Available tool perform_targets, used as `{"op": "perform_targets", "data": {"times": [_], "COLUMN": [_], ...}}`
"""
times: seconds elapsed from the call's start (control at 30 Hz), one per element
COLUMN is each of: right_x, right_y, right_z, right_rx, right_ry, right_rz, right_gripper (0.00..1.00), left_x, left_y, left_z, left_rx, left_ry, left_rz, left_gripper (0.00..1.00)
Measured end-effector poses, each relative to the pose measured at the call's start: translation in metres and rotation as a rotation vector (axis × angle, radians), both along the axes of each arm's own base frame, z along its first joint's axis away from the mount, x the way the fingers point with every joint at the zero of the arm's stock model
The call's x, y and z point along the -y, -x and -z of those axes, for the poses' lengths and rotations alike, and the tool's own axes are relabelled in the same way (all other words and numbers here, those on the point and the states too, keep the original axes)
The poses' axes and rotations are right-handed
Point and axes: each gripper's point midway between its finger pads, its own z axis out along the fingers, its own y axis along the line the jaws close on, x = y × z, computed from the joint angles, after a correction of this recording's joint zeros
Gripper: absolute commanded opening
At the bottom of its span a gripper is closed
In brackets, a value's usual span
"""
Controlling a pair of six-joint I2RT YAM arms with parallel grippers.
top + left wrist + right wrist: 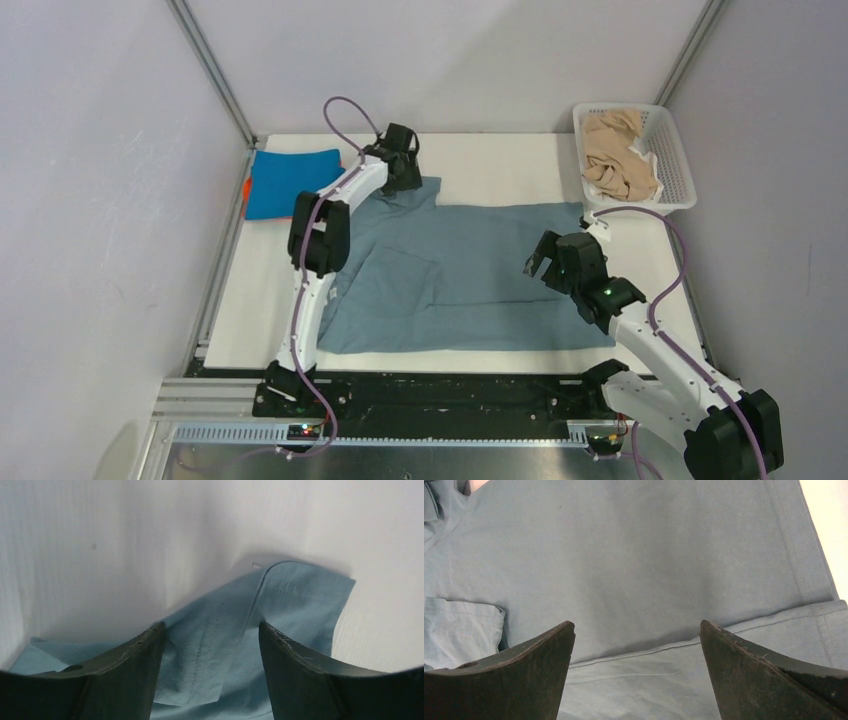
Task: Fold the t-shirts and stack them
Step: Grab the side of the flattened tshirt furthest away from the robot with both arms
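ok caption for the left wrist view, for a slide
Left gripper, jaws open, straddling a hemmed corner of the grey-blue t-shirt on the white table

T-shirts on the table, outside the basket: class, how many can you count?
3: the grey-blue t-shirt spread in the middle, the bright blue t-shirt folded at the far-left corner, and an orange t-shirt edge showing under it. Others may be hidden beneath.

The right gripper (636, 625) has its 2 fingers (524, 670) spread wide over the grey-blue tee (639, 555), folded-over sleeve at left, a cloth edge crossing between the fingers, table (830, 510) top right.
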Motion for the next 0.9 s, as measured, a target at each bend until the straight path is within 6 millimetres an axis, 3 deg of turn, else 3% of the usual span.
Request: {"op": "perform_targets", "data": {"times": [0.2, 0.47, 0.63, 0.9], "right_x": [0.001, 0.005, 0.007, 0.015], "right_y": [0.000, -0.002, -0.004, -0.010], "right_z": [0.000, 0.003, 0.007, 0.010], "right_rx": [0.000, -0.010, -0.022, -0.025], "right_ry": [0.000, 0.005, 0.011, 0.011], "right_rz": [0.003, 0.018, 0.026, 0.062], "right_gripper": [1.00, 1.00, 1.00, 1.00], "left_x": [-0.003, -0.026, -0.029, -0.028], "left_y": [0.016, 0.013, 0.006, 0.008], "left_z": [0.003, -0.010, -0.019, -0.016], "left_rx": [-0.043, -0.038, -0.018, -0.038], "left_ry": [-0.096, -0.193, -0.196, -0.183], "left_rz": [0.033, 0.007, 0.011, 0.053], "left_gripper": [0.54, 0.50, 0.40, 0.46]}}
